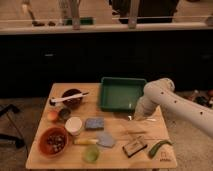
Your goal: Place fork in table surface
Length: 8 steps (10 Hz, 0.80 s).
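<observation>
My gripper (134, 113) hangs at the end of the white arm (161, 95), which reaches in from the right. It is low over the table surface (115, 160), just in front of the green tray's front right corner. A small slender pale fork (144, 119) shows right below and to the right of the gripper. I cannot tell whether the fork is held or lies free.
The green tray (106, 94) stands at the back middle. A dark bowl (71, 101) with a long white-handled utensil (70, 97), an orange fruit (52, 115), a white cup (74, 125), a blue sponge (94, 123), a red bowl (53, 141), a yellow-handled blue spatula (96, 141), a green cup (91, 153), a dark brush (135, 146) and a green vegetable (159, 148) fill the table.
</observation>
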### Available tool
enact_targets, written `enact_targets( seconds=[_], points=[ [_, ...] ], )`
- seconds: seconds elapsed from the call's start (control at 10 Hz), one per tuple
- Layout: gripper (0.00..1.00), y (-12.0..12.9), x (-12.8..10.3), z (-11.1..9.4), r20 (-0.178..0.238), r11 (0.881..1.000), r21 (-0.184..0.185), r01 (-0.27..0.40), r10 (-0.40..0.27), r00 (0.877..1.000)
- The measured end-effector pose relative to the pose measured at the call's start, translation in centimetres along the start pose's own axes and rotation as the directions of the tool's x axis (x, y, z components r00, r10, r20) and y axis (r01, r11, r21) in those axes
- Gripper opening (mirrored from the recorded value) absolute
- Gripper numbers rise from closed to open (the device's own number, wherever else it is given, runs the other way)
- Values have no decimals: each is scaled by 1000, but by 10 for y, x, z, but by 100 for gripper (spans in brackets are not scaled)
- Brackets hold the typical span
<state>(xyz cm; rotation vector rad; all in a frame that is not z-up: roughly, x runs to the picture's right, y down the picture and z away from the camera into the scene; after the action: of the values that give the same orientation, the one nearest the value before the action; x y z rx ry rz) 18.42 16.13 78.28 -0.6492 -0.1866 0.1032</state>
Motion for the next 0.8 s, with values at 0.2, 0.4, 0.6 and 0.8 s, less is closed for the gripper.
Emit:
enact_targets(
  seconds=[0.2, 0.4, 0.6, 0.8],
  points=[
    [0, -9, 5, 1, 9, 1000, 0, -9, 9, 1000],
    [0, -13, 3, 7, 11, 1000, -11, -1, 1, 1000],
    [0, 3, 8, 8, 12, 1000, -18, -14, 14, 1000],
    [0, 6, 10, 8, 15, 1000, -22, -19, 19, 1000]
  ],
)
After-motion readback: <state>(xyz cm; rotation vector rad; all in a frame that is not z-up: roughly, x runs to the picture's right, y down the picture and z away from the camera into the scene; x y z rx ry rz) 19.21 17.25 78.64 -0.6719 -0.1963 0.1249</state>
